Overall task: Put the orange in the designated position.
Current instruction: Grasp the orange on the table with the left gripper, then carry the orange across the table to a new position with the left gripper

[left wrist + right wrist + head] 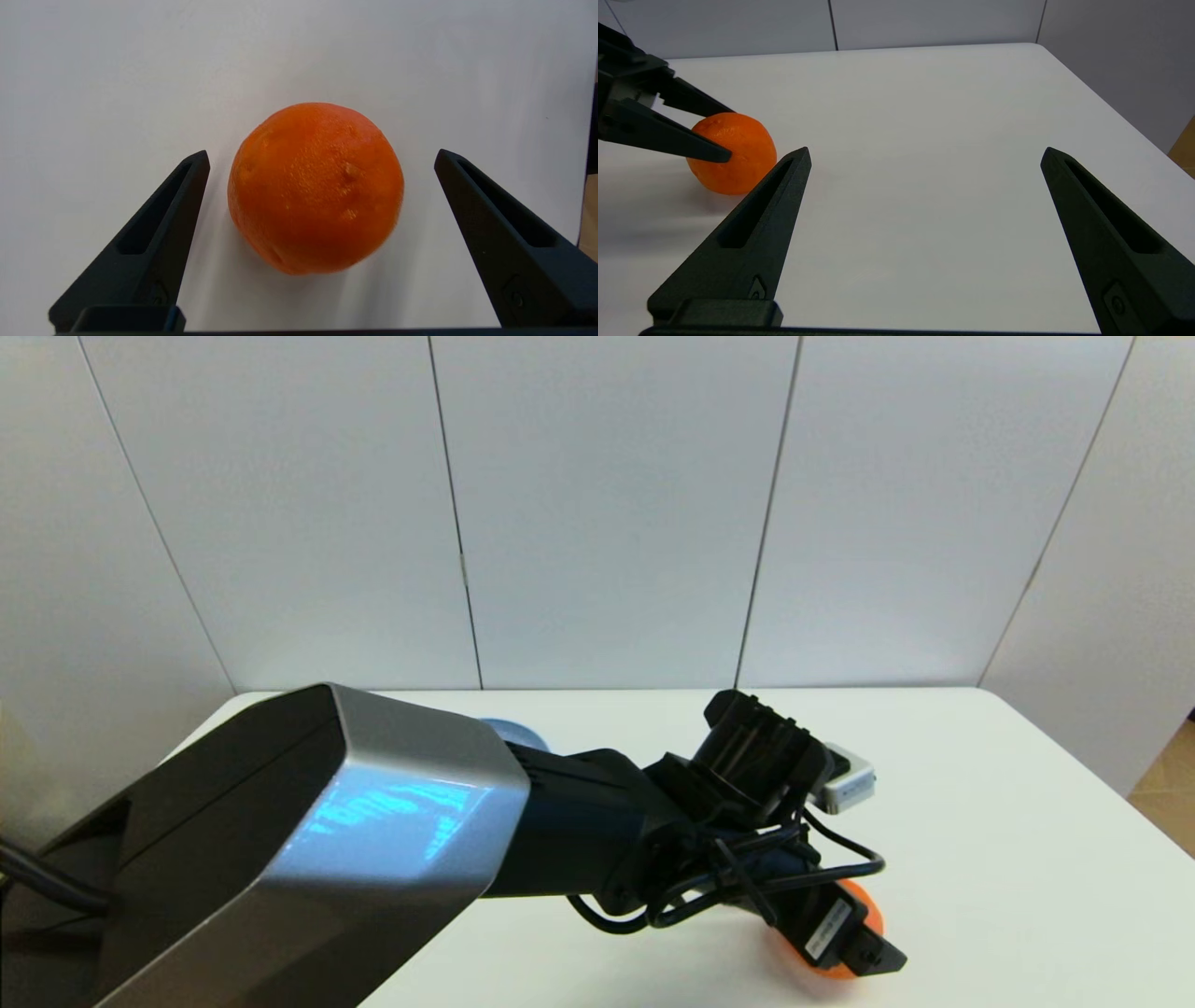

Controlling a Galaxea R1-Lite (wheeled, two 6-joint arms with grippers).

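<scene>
In the head view, the left arm reaches across the white surface (980,821) toward its near edge, right of the middle. The left end effector (845,943) points down over the orange (864,907), which shows only as a small bright patch behind the black housing and cables. A bit of the light-blue plate (518,733) shows behind the arm, a little left of the middle of the surface, well apart from the fruit.

In the left wrist view, the orange (316,186) rests on the bare white surface (93,93) between the two black fingers (159,233). The left end effector (321,158) is wide open and holds nothing; a clear gap is seen on each side of the fruit.

In the right wrist view, the right end effector (924,156) hangs low over the surface (924,93) near the right side, also wide open and empty. Farther off, the orange (738,154) sits between the fingers of the left end effector (723,135); from this angle one fingertip overlaps its skin, and contact cannot be judged.

The risk is probably in how the arm moves now. A round fruit rolls easily, so if a finger brushes it, it may roll out of its place. No mark shows the designated position, so whether the orange lies correctly cannot be confirmed.
</scene>
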